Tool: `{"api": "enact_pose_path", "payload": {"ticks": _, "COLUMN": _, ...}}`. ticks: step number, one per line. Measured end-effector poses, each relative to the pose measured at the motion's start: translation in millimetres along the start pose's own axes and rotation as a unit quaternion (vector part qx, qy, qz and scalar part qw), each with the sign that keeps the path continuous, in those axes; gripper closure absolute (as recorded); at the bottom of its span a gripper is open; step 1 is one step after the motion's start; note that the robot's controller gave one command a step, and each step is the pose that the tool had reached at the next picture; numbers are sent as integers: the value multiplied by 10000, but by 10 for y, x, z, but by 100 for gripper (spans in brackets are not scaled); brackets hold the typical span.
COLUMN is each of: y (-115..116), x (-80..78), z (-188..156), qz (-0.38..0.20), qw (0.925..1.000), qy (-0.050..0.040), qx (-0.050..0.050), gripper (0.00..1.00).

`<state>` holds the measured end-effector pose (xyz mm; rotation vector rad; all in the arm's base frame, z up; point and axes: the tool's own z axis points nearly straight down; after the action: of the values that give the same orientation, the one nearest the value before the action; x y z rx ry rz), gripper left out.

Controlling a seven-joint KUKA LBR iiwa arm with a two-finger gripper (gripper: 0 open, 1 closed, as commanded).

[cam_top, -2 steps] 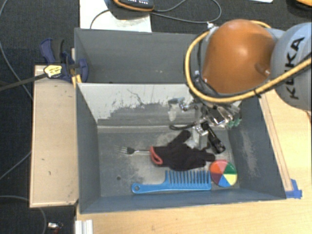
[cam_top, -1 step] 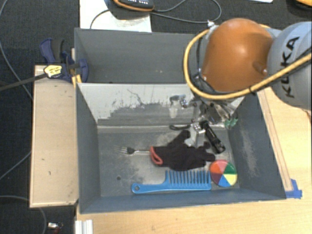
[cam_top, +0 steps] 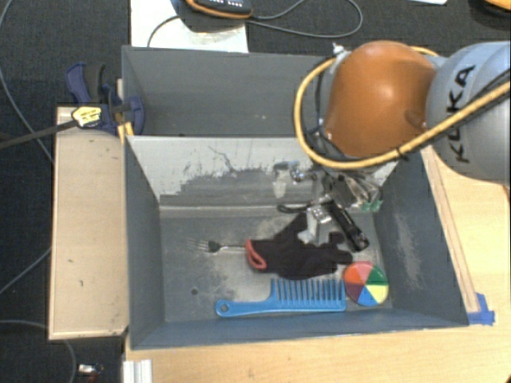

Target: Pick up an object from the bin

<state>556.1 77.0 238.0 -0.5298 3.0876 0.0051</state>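
So the grey arm comes in from the upper right of the frame, with its big orange cover sitting over the back right part of the bin. A yellow cable loops round the left side of that cover. Below it the gripper hangs low in the right half of the bin, down near the floor.

Directly under the gripper is a crumpled black fabric thing. It could be a glove or a sock, I can't say which. It lies in the lower middle to lower right of the bin floor, and it has a red edge poking out at its left end. The top of the fabric bunches up against the gripper hardware, so they look to be touching. Whether the claw is released or clenched on it, I honestly can't tell, because there's too much metal and black stuff overlapping there.

There are 3 other things in the bin:
- A blue comb lies flat along the front wall with its teeth pointing up the frame, just below the black fabric.
- A small ball in red, green, yellow and blue patches sits right up against the comb's right end, below and right of the gripper.
- A little metal fork lies on the bare floor left of the fabric, with its tines pointing left. It sits near the red edge.
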Motion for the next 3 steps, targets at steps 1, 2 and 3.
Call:
{"api": "enact_pose_path", "payload": {"ticks": 1, "y": -2, "x": 62, "z": 16, "qz": -1373, "qw": 9905, "qy": 7, "qx": -4, "gripper": 0}}
{"api": "enact_pose_path", "payload": {"ticks": 2, "y": -98, "x": 78, "z": 485, "qz": -642, "qw": 9979, "qy": -21, "qx": 4, "gripper": 0}}
{"api": "enact_pose_path", "payload": {"ticks": 3, "y": -108, "x": 233, "z": 538, "qz": 647, "qw": 9979, "qy": 2, "qx": -11, "gripper": 0}}
